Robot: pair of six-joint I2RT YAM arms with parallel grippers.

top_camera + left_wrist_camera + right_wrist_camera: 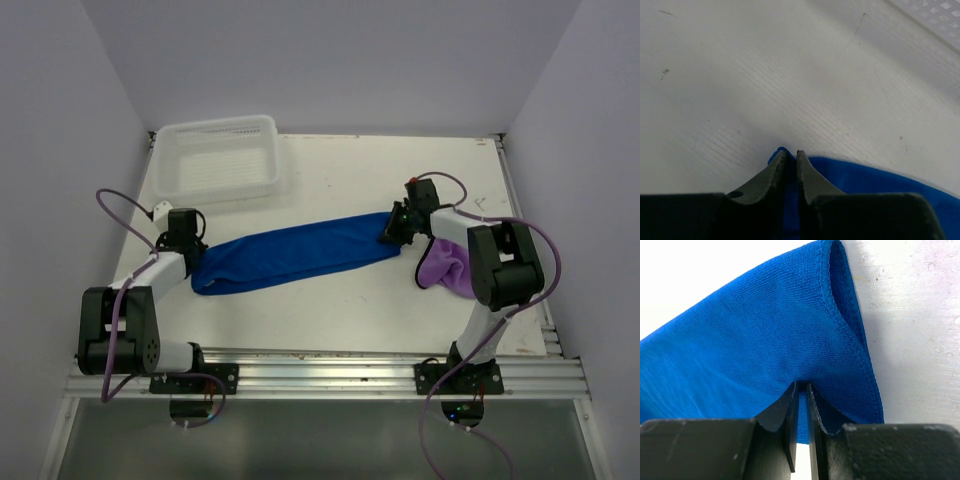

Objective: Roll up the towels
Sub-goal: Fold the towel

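1. The blue towel (pixel 290 258) lay drawn out in a long band across the middle of the table (pixel 330 320), slanting from near left to far right. No part of it was rolled yet.
2. The left gripper (pixel 791 154) sat at the band's left end. Its fingers stood almost together, with a sliver of blue cloth pinched between the tips at the towel's corner.
3. The right gripper (pixel 801 386) sat at the opposite end. Its fingers were clamped on the cloth just inside the stitched hem (the narrow slot between them was filled by fabric).
4. Judged purpose: a hold at each end drew the cloth straight and flat, so a roll could start from an even edge instead of a crumpled one.
5. The purple towel (pixel 445 265) lay bunched near the right edge of the table, partly hidden behind the right arm. Neither gripper touched it, and it was probably parked there until the blue towel was dealt with.
6. The mesh basket (pixel 272 150) stood at the far left, well apart from both towels. Its role could not be told.
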